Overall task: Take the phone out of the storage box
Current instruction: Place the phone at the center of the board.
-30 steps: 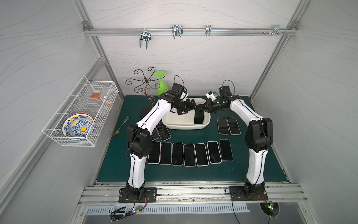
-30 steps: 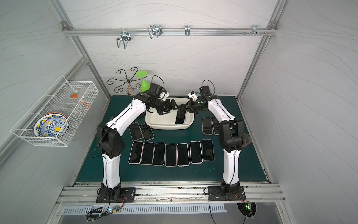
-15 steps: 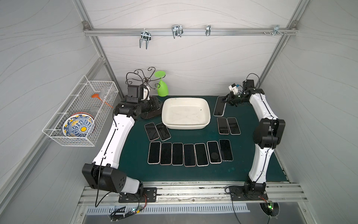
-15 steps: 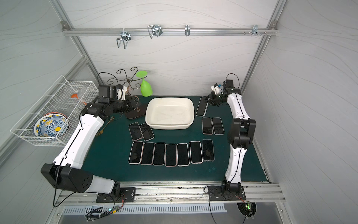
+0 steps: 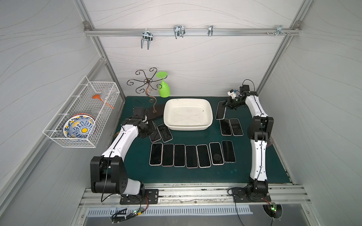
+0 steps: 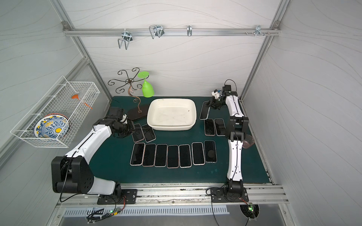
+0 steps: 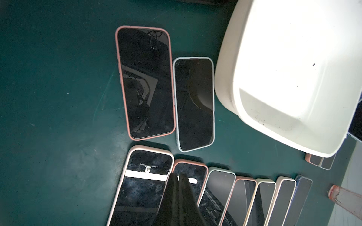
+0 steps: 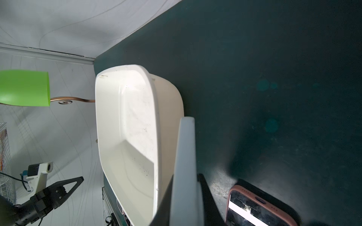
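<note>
The right gripper (image 8: 185, 187) is pinching a pale phone (image 8: 185, 156), holding it just beside the white storage box (image 8: 156, 117). The box is sitting on the dark green mat (image 8: 274, 78). A pink-cased phone (image 8: 254, 209) is lying flat nearby. A green cup (image 8: 23, 88) is showing far off.

My left arm (image 5: 119, 144) and right arm (image 5: 257, 156) look alike to me: glossy white link shells between boxy black joint housings, thin black cables (image 5: 101, 195) looping alongside, and flat black base plates (image 5: 150, 194) dotted with screws. The left gripper (image 7: 178, 175) ends in matte black tapered fingers (image 7: 172, 199).
</note>
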Available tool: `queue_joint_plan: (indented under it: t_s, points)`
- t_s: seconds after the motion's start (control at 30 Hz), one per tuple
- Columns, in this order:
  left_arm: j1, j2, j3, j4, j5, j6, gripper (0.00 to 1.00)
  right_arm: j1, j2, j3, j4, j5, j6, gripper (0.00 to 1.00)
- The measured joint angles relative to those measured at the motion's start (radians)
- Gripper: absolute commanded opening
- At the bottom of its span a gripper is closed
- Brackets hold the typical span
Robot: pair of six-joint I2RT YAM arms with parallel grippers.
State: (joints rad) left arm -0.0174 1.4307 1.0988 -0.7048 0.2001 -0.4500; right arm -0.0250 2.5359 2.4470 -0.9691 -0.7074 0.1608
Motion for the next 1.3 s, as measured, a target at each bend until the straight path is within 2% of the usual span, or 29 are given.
queue_joint_plan:
  t_s: [0.17,0.6,0.67,0.73,0.77,0.83,0.87,0.93,0.97,1.07,1.1,1.17,1.2,1.3]
  points:
    - [0.002,0.003,0.0,0.025,-0.002,0.002,0.0,-0.032,0.02,0.004,0.051,0.0,0.012,0.1]
    - [0.002,0.04,0.001,0.033,-0.002,0.029,0.0,-0.058,0.132,0.065,0.142,0.012,0.078,0.15]
    - [0.002,0.045,0.005,0.032,-0.002,0.031,0.0,-0.059,0.143,0.082,0.153,0.013,0.087,0.22]
    - [0.002,0.05,0.012,0.032,-0.001,0.032,0.0,-0.062,0.153,0.095,0.17,0.022,0.097,0.22]
    - [0.002,0.051,0.016,0.033,-0.001,0.033,0.0,-0.064,0.159,0.101,0.177,0.027,0.102,0.29]
    - [0.002,0.052,0.018,0.034,0.001,0.037,0.0,-0.069,0.169,0.106,0.194,0.035,0.113,0.33]
    - [0.002,0.052,0.018,0.033,0.002,0.039,0.0,-0.072,0.174,0.106,0.202,0.039,0.117,0.39]
    - [0.002,0.055,0.018,0.033,0.003,0.043,0.0,-0.079,0.187,0.106,0.216,0.047,0.127,0.45]
    - [0.002,0.058,0.018,0.033,0.006,0.045,0.0,-0.082,0.194,0.106,0.221,0.054,0.128,0.52]
    - [0.002,0.068,0.018,0.033,0.015,0.048,0.0,-0.085,0.209,0.106,0.23,0.069,0.134,0.62]
    - [0.002,0.071,0.018,0.033,0.017,0.049,0.0,-0.085,0.212,0.106,0.235,0.071,0.137,0.69]
    - [0.002,0.074,0.018,0.033,0.02,0.05,0.0,-0.087,0.214,0.106,0.244,0.072,0.141,0.73]
    - [0.002,0.074,0.018,0.033,0.021,0.05,0.0,-0.087,0.214,0.106,0.251,0.074,0.146,0.81]
    - [0.002,0.074,0.018,0.034,0.023,0.05,0.0,-0.087,0.214,0.106,0.277,0.071,0.154,0.86]
